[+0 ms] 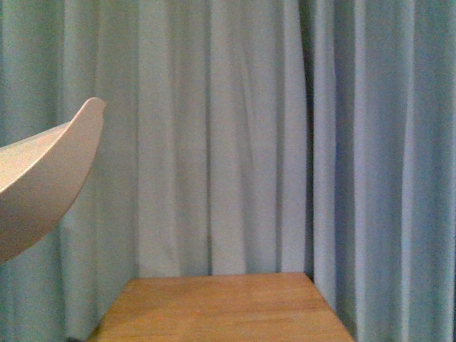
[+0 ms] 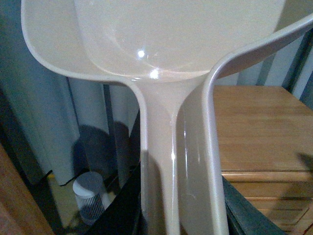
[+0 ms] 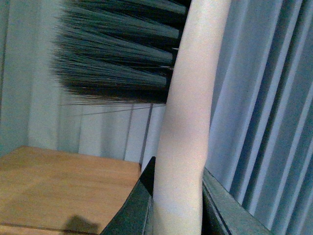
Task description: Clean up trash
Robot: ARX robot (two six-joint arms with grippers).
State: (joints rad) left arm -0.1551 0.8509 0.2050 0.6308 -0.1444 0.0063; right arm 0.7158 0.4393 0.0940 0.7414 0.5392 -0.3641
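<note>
My left hand (image 2: 178, 210) was clamped on the dustpan (image 2: 161, 39) handle and my right hand (image 3: 177, 205) on the brush (image 3: 122, 44) handle, both clear of the desk (image 1: 221, 306). The trash showed in no view. I judged it best to lower both tools slowly and find it before sweeping.

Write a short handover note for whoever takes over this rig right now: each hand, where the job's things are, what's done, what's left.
Left hand: shut on the handle of the dustpan, which is held up in the air.
Right hand: shut on the handle of the brush, bristles in the air.
Trash: not in any view. The wooden table lies ahead, before the curtain.
Done: both tools are in hand.
Left: find the trash and sweep it into the dustpan.
</note>
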